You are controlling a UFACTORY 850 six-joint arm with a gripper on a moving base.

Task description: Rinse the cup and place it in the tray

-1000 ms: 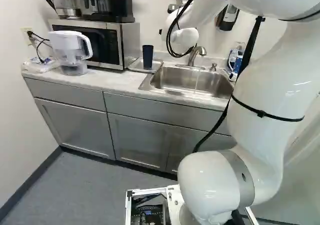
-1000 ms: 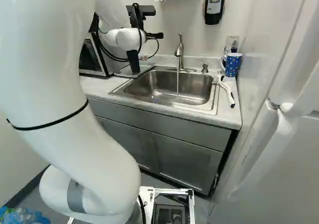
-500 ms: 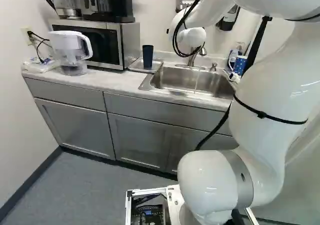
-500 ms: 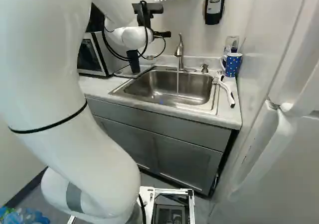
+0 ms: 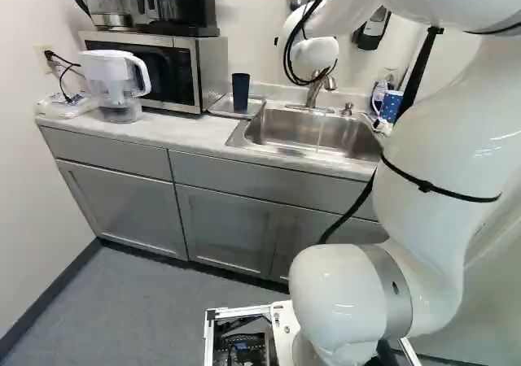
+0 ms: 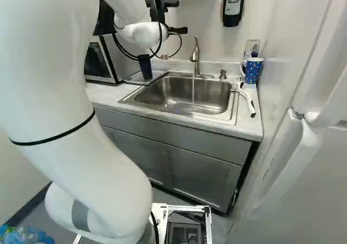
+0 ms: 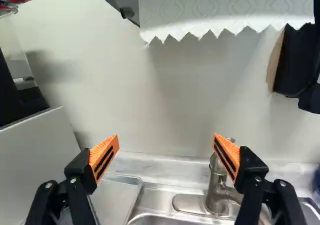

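From my left base view I see the cup (image 5: pixel 241 93), a tall, dark blue tumbler that widens toward the top. It stands upright, wide end up, in the tray (image 5: pixel 256 109); I can't make out its inside. The tray is shallow, grey and shiny, with a raised rim and rounded corners, and it lies flat on the tabletop (image 5: pixel 183 130) between the microwave (image 5: pixel 198 67) and the sink (image 5: pixel 236 135).

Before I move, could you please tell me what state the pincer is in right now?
Pincer: wide open, holding nothing.
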